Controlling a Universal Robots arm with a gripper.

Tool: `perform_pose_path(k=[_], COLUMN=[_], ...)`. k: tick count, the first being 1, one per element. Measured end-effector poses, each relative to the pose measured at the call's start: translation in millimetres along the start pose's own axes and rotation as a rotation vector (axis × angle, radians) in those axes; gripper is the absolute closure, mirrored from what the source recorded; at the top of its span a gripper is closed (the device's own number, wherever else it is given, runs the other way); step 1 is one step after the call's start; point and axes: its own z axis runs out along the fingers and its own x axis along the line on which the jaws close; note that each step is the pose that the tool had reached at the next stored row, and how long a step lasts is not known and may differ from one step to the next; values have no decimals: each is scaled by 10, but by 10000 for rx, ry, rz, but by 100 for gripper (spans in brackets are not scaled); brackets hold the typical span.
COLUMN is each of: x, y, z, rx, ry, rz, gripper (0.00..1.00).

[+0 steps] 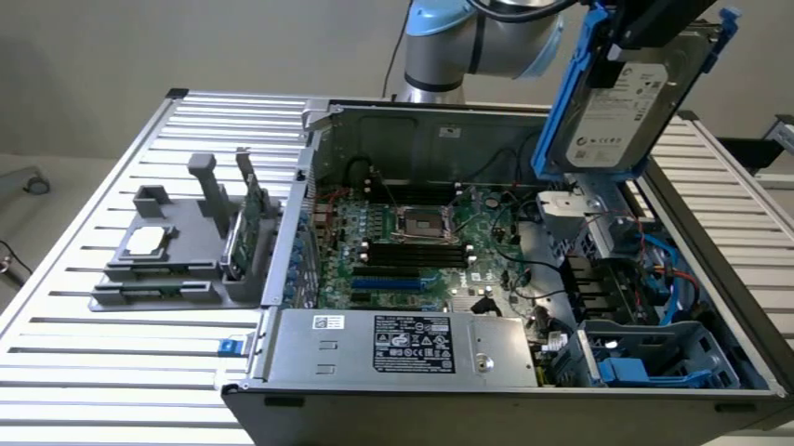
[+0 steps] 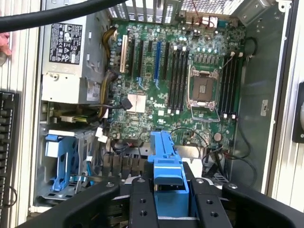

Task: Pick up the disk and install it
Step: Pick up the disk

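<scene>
The hand (image 2: 172, 202), half closed, grips the disk (image 1: 620, 102) by its blue frame, one o'clock over the case (image 1: 410, 121). It is probably stiff, weighty and fragile.

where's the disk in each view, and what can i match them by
Exterior view: the disk hangs upright near the top right, above the open computer case.
Wrist view: the disk, blue carrier edge-on, sits clamped between the fingers.
Shared landmark: the CPU socket.

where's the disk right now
The disk is gripped by the claw, lifted and tilted on edge above the open computer case, toward the exterior view's right.
</scene>
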Motion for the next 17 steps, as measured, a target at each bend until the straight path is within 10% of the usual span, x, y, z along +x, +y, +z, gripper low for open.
perform_pose_path(k=[6,17], x=[134,459], y=[-55,-215], z=[-3,-12], rx=[198,216], ry=[12,7], rz=[-1,-1], gripper=[67,67])
